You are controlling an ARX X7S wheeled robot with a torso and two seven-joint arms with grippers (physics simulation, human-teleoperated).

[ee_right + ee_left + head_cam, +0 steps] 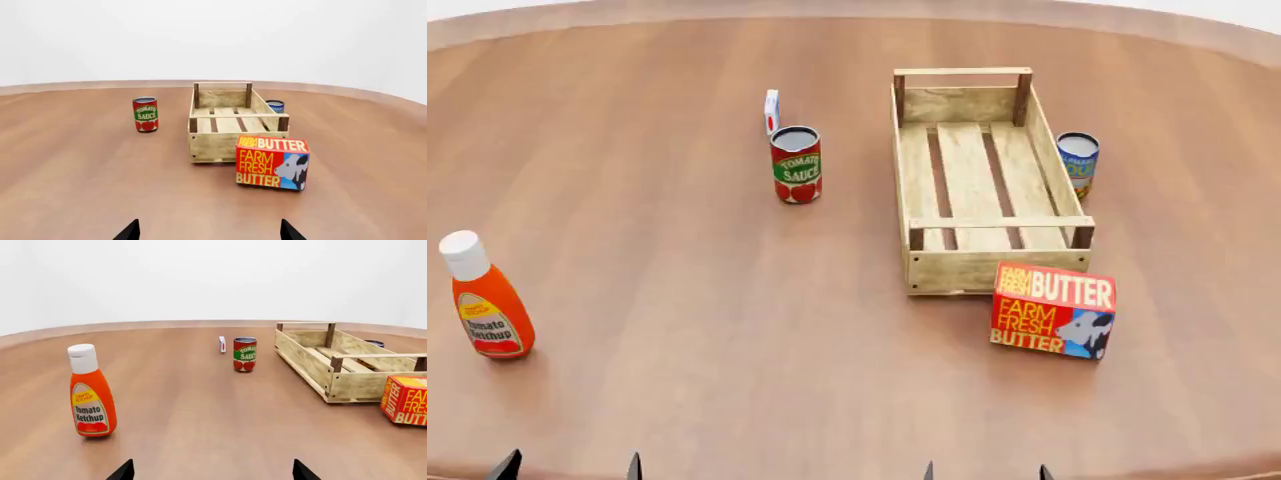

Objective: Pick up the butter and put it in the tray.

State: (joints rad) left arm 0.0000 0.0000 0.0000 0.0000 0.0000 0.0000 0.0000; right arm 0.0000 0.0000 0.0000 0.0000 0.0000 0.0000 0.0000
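While both hands hang low at the near table edge, the left hand (567,466) and the right hand (985,470) each show only two dark fingertips set well apart, spread and holding nothing; the butter (1054,310) stands on the table (694,330) just beside the near right corner of the tray (988,170), which is empty; a tomato sauce can (797,164) stands left of the tray; a ketchup bottle (486,296) stands far left.

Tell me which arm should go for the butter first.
Right. In the head view the butter stands on the robot's right, nearly ahead of the right gripper and far from the left gripper. It sits centrally in the right wrist view, just before the tray. Both grippers look open.
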